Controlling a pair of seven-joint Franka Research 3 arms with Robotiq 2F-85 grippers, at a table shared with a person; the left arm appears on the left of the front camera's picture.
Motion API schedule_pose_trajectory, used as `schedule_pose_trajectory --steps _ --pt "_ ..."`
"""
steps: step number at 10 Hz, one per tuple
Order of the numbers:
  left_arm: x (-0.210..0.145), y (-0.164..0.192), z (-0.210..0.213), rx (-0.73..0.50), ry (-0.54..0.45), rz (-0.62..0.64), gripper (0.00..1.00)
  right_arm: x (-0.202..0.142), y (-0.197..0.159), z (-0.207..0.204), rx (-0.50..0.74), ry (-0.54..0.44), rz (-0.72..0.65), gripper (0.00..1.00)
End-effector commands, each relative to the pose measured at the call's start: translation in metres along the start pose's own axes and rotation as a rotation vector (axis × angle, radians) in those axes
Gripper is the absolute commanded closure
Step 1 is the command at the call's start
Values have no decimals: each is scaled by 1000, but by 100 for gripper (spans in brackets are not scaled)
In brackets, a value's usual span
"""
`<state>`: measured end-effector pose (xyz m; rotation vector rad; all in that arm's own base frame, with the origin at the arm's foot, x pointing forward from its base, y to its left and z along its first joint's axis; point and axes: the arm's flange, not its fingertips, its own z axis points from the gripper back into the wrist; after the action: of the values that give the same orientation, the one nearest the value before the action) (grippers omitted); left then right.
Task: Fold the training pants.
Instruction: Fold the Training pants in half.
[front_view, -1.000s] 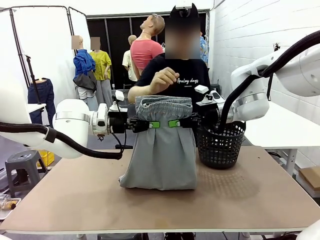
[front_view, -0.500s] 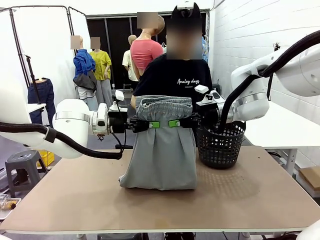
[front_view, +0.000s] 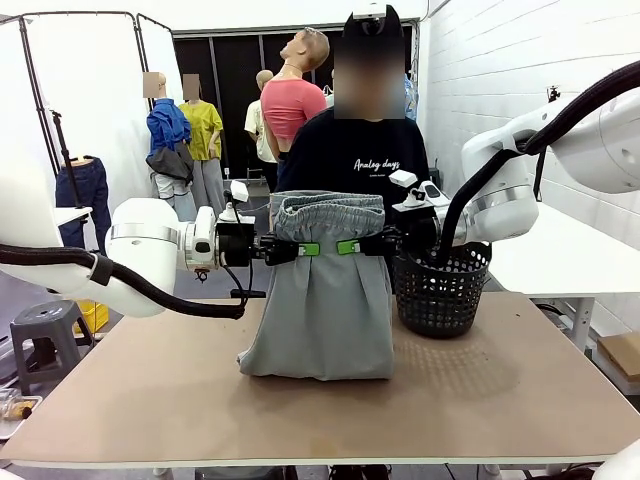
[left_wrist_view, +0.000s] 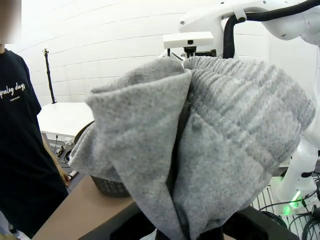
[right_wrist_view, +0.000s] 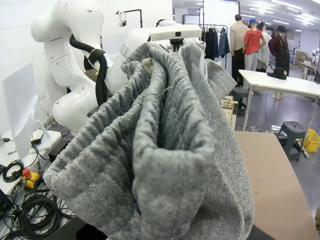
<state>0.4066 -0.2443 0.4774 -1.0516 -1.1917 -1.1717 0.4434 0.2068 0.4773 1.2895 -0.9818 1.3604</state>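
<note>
Training pants (front_view: 318, 295) hanging, hem on table (front_view: 150, 400) | left claw (front_view: 296, 249), right claw (front_view: 357, 246) clamping waistband

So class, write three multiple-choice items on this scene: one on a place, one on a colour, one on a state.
1. Where is the black mesh basket?
A. right of the training pants
B. left of them
C. under the table

2. What colour are the pants?
A. blue
B. light grey
C. red

3. How does the left gripper stand?
A. open, apart
B. open above the basket
C. shut on the pants

Answers: 1 A, basket stands at their right; 2 B, grey jersey; 3 C, it pinches them below the waistband, as does the right gripper.
</note>
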Motion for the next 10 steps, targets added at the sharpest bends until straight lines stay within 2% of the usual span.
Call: schedule_pose_trajectory --steps 1,10 --pt "4 2 -1 11 6 -8 100 1 1 0 -2 -20 -4 100" --pt "4 2 -1 11 6 -8 100 1 1 0 -2 -20 -4 100"
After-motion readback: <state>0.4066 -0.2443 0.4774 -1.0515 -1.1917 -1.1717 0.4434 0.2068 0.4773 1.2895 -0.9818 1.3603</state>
